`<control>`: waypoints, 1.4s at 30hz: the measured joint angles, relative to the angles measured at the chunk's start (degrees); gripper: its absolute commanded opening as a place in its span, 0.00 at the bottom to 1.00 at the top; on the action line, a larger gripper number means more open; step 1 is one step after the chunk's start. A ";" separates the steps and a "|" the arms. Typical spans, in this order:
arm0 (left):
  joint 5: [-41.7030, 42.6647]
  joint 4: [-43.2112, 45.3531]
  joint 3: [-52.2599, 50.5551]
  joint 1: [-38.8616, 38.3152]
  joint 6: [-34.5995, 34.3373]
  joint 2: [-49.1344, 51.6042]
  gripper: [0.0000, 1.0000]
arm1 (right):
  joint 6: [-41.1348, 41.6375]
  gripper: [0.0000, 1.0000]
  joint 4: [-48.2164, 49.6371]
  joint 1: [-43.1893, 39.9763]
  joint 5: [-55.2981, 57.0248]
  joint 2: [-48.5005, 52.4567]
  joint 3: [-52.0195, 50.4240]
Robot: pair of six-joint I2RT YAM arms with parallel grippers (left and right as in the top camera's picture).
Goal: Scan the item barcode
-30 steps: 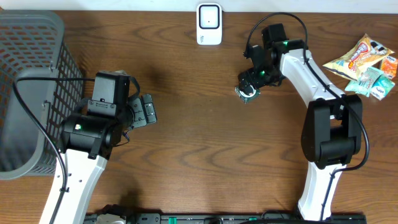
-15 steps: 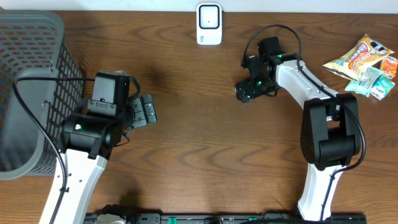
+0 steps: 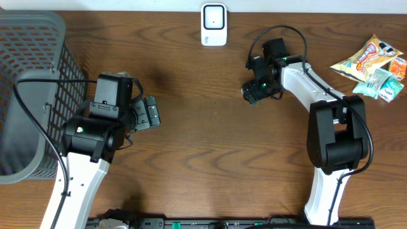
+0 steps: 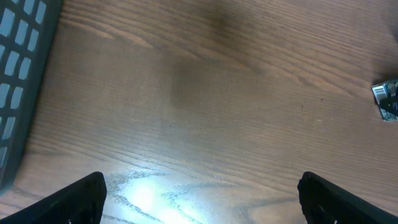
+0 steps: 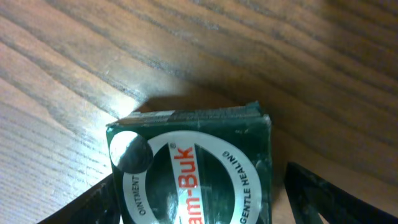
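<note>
1. Compared with a second ago, the right hand [image 3: 255,90] is sitting closer over the green ointment box [image 5: 193,165]. The box was showing just beyond its tip then, and in the overhead view the hand is now mostly covering it.
2. In the right wrist view, the right hand's fingers [image 5: 326,196] are standing apart, one on each side of the box and straddling it.
3. One finger is lying right against a side of the box, while a strip of bare wood is showing between the other finger and the opposite side. The hand is not clamping the box.
4. The box is lying flat on the table [image 3: 203,159], its round white label facing up. It is sitting right of centre, nearer than the white scanner [image 3: 214,24] and a little to the scanner's right.
5. The left hand [image 3: 147,113] is hanging over bare wood on the left side, just beside the grey basket [image 3: 32,38].
6. Its fingers are spread as wide as they go, holding nothing and touching nothing.
7. In the left wrist view, the box is showing at the right edge, well apart from the left hand.
8. Snack packets [image 3: 372,63] are lying at the far right corner, well apart from both hands.
</note>
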 measured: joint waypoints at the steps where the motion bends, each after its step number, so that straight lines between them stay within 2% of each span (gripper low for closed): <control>1: 0.00 0.00 0.00 0.00 0.00 0.00 0.98 | -0.02 0.84 -0.42 0.02 -0.04 -0.07 0.02; 12: 0.00 0.00 0.00 0.00 0.00 0.00 0.98 | -0.83 0.84 -4.46 0.20 -0.09 -0.48 0.04; 22: 0.00 0.00 0.00 0.00 0.00 0.00 0.98 | -0.98 0.73 -3.45 0.52 4.48 -0.44 -0.07; 42: 0.00 0.02 0.00 0.00 0.00 0.00 0.98 | -0.96 0.69 0.48 5.22 9.99 -0.13 -0.37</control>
